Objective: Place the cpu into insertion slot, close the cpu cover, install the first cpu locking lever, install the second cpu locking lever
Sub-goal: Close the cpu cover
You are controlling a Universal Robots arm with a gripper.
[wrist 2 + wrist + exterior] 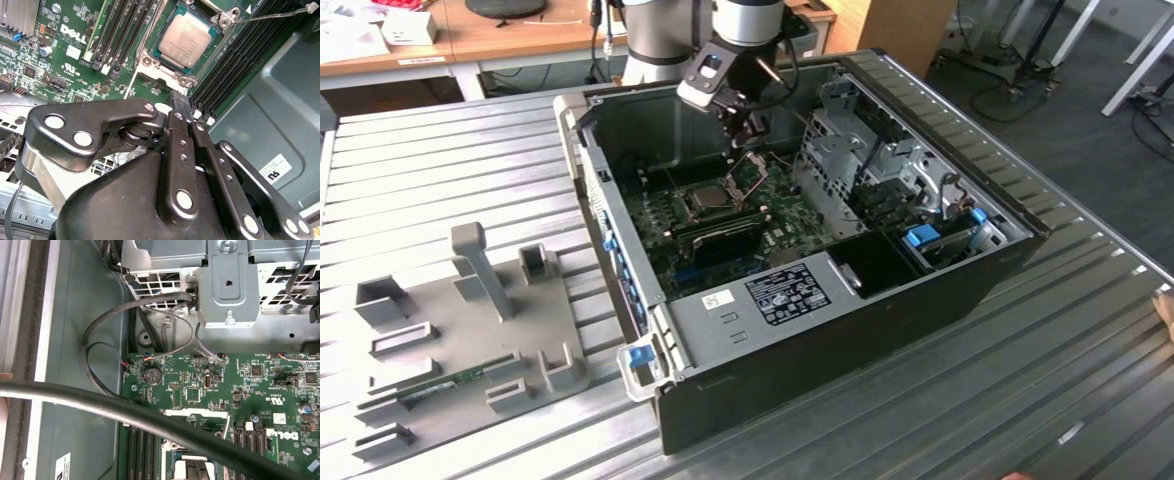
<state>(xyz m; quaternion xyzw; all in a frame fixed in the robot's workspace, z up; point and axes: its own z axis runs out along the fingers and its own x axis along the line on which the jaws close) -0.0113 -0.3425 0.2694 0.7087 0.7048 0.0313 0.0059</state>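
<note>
— Black gripper (182, 102) links crowd the second wrist view; how do the fingers (181, 135) stand?
— Pressed together, nothing visible between them; the tips hang just beside the insertion slot (146, 61).
— And the cpu (186, 39)?
— Seated flat in that slot; its pale metal top is bare and square to the silver rim; memory slots (125, 30) flank it on the green circuit board (75, 60); the computer case (854, 330) rests on the ridged counter (454, 150).
</note>
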